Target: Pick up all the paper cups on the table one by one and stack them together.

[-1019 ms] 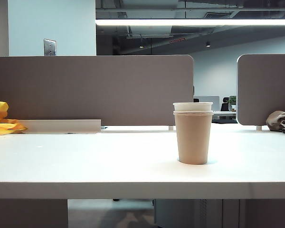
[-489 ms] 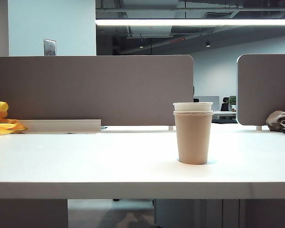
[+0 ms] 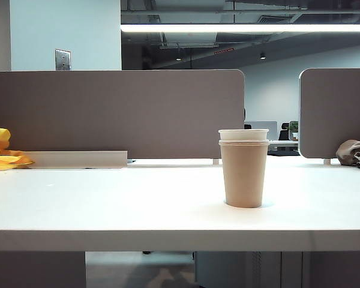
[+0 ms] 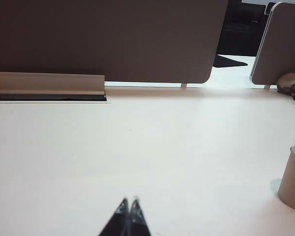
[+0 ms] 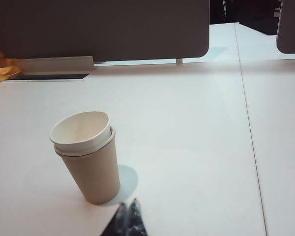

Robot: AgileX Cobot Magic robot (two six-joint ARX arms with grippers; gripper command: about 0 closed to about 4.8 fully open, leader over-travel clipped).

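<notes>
tan-brown cup (image 3: pixel 244 174): plain, no print | white cup (image 3: pixel 243 134) nested inside it: white rim, white interior | table (image 3: pixel 108 204): white, unpatterned | divider panels (image 3: pixel 117 111): flat grey-brown | cloth (image 3: pixel 1 151) at left: yellow | left gripper (image 4: pixel 129 201) and right gripper (image 5: pixel 128 204): tips black, glossy

One cup stack, two grippers, two panels.

I count one tan cup (image 3: pixel 244 174) upright on one table (image 3: pixel 108 204), with one white cup (image 3: pixel 243 134) nested in it; only one white rim shows clearly. My two grippers, left (image 4: pixel 129 202) and right (image 5: pixel 128 205), both have their tips pressed together. Behind stand two grey panels (image 3: pixel 117 114), plus one yellow cloth (image 3: pixel 3 153).
</notes>
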